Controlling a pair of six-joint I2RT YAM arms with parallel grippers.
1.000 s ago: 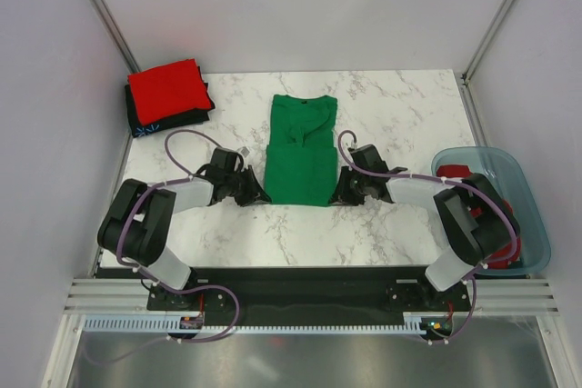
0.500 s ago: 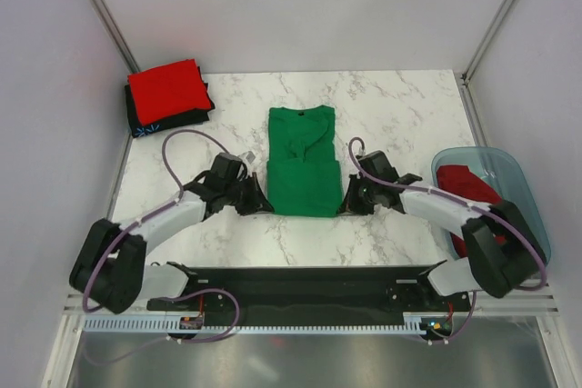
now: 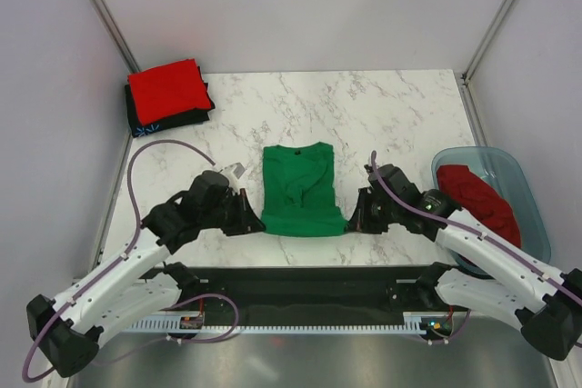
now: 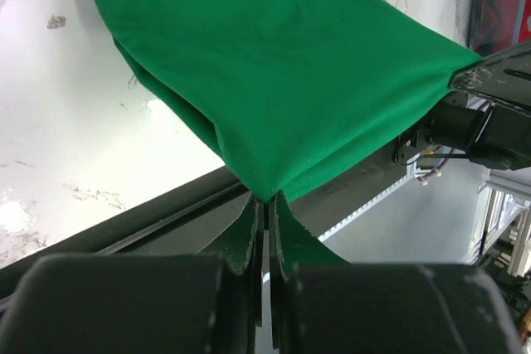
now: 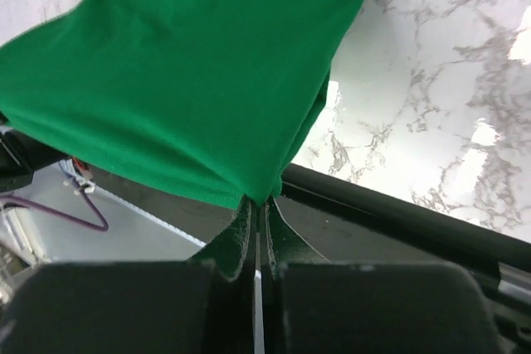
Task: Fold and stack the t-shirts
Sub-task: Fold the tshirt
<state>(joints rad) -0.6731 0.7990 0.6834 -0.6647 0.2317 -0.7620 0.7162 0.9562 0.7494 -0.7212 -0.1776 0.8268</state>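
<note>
Where the top view looks down, a white marble table [image 3: 400, 115] carries a folded red t-shirt [image 3: 165, 88] on a black t-shirt [image 3: 150, 123] at the far left corner, well apart from both arms. A translucent blue tub [image 3: 538, 233] at the right edge holds crumpled red cloth [image 3: 473, 195]. Nothing blocks the green t-shirt [image 3: 300, 190], which lies folded narrow at the near middle, collar on the far side. The left gripper [image 3: 255, 222] and right gripper [image 3: 357, 218] sit at its two near corners.

Left wrist: the left gripper [image 4: 265, 205] is pressed together, pinching one corner of the green t-shirt [image 4: 282, 80]. The hem is pulled taut, a smooth matte knit.

Right wrist: the right gripper [image 5: 259, 207] pinches the other corner of the green t-shirt [image 5: 191, 72], with the cloth raised off the glossy grey-veined table [image 5: 431, 72].
</note>
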